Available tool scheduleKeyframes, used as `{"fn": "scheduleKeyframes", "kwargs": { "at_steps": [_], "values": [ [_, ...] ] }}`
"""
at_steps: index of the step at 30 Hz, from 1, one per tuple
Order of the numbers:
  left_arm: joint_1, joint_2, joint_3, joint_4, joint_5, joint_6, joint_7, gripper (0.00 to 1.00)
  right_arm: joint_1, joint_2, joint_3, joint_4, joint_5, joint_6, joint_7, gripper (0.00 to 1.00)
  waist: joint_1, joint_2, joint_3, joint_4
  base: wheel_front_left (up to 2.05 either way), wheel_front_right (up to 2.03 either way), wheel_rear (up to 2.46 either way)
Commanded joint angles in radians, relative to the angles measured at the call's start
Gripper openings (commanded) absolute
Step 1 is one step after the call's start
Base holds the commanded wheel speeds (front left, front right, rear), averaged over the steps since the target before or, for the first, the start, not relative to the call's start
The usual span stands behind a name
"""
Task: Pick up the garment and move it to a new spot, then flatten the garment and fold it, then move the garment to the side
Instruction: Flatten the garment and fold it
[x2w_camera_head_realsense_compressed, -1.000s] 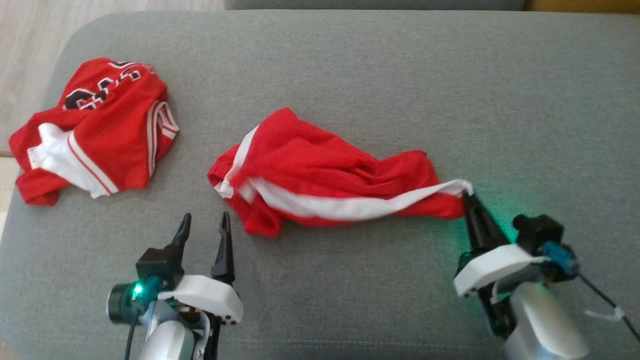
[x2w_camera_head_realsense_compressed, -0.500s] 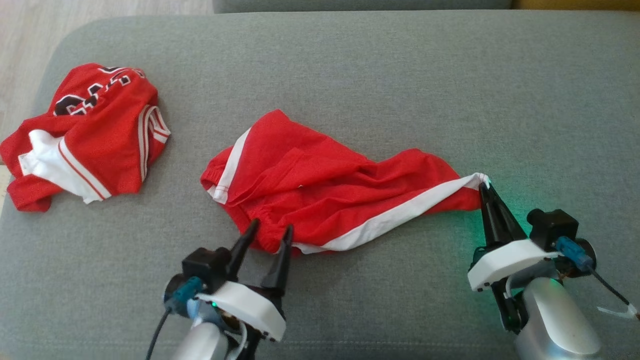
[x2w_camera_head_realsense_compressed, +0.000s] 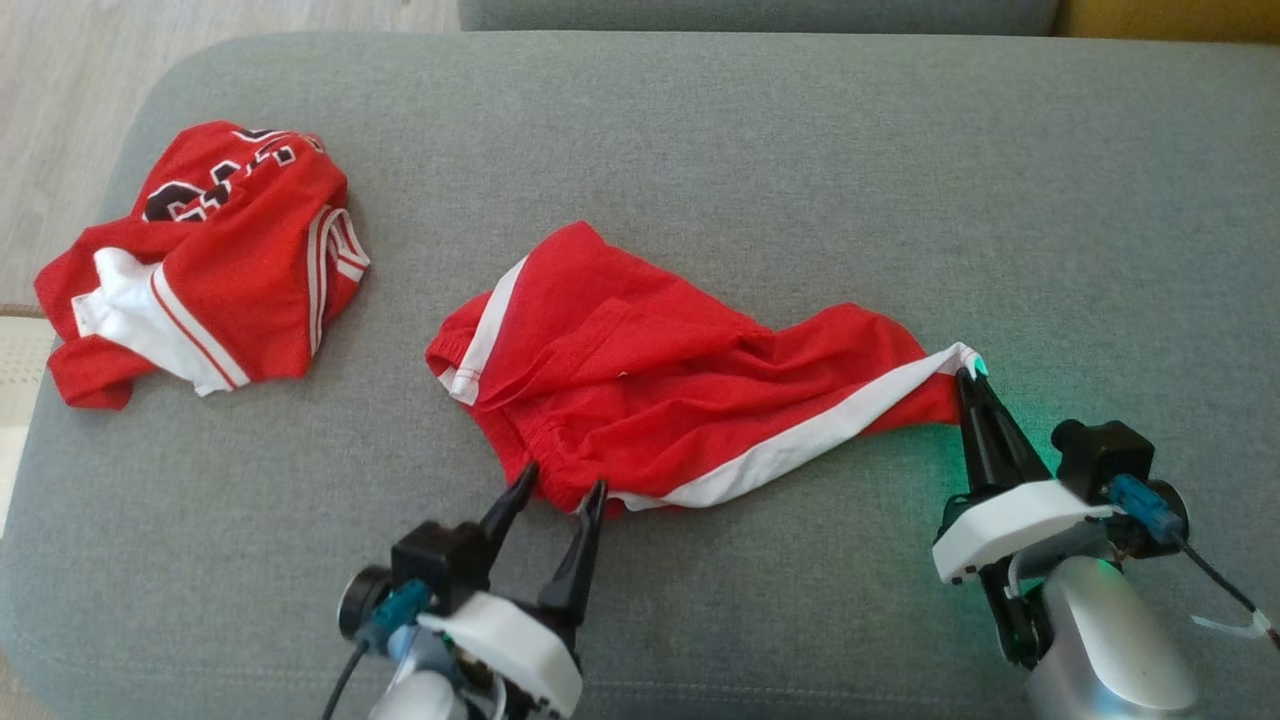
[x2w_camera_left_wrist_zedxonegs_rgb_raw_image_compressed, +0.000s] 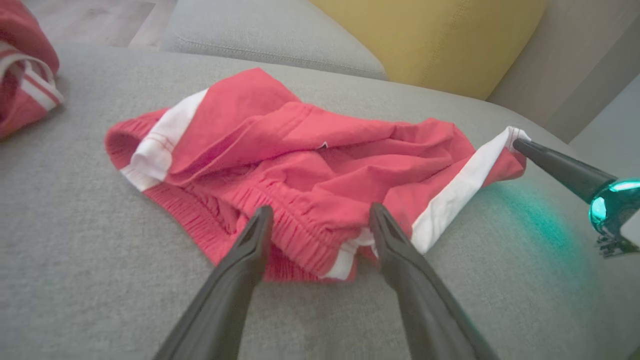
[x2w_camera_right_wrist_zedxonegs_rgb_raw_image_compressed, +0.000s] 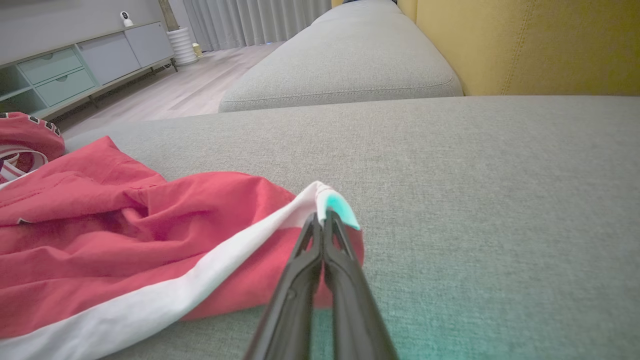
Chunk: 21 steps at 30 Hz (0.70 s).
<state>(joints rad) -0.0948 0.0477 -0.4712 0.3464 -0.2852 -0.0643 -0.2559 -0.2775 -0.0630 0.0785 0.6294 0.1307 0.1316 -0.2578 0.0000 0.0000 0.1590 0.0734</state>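
The garment (x2w_camera_head_realsense_compressed: 660, 390) is a pair of red shorts with a white side stripe, lying crumpled and stretched across the grey sofa cushion (x2w_camera_head_realsense_compressed: 760, 150). My right gripper (x2w_camera_head_realsense_compressed: 968, 374) is shut on the garment's right corner (x2w_camera_right_wrist_zedxonegs_rgb_raw_image_compressed: 327, 205), where the stripe ends. My left gripper (x2w_camera_head_realsense_compressed: 562, 484) stands open at the near edge of the garment. In the left wrist view its fingertips (x2w_camera_left_wrist_zedxonegs_rgb_raw_image_compressed: 261, 220) straddle the elastic waistband (x2w_camera_left_wrist_zedxonegs_rgb_raw_image_compressed: 300, 235), one on each side.
A second red garment (x2w_camera_head_realsense_compressed: 205, 265) with white trim and dark lettering lies bunched at the cushion's left end. The wooden floor (x2w_camera_head_realsense_compressed: 60, 100) begins past that left edge. A yellow backrest (x2w_camera_left_wrist_zedxonegs_rgb_raw_image_compressed: 430, 35) and another grey cushion (x2w_camera_right_wrist_zedxonegs_rgb_raw_image_compressed: 345, 60) lie beyond.
My left gripper has moved right and slightly back from bare cushion to the garment's waistband. My right gripper has pulled its corner slightly to the right, drawing the fabric flatter.
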Motion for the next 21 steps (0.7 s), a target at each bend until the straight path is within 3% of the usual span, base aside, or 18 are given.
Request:
{"fn": "scheduleKeyframes", "kwargs": {
  "at_steps": [1, 21],
  "values": [
    [0.014, 0.003, 0.030, -0.030, 0.000, 0.004, -0.006, 1.00, -0.026, 0.011, 0.015, -0.024, -0.007, -0.001, -0.004, 0.00, 0.0000, 0.0000, -0.001, 0.002, 0.00, 0.00, 0.00],
    [-0.012, 0.003, -0.030, 0.017, -0.101, -0.040, -0.006, 1.00, -0.025, 0.013, 0.040, -0.028, 0.012, -0.001, -0.004, 0.00, 0.0000, 0.0000, -0.005, -0.005, 0.00, 0.00, 0.00]
  ]
}}
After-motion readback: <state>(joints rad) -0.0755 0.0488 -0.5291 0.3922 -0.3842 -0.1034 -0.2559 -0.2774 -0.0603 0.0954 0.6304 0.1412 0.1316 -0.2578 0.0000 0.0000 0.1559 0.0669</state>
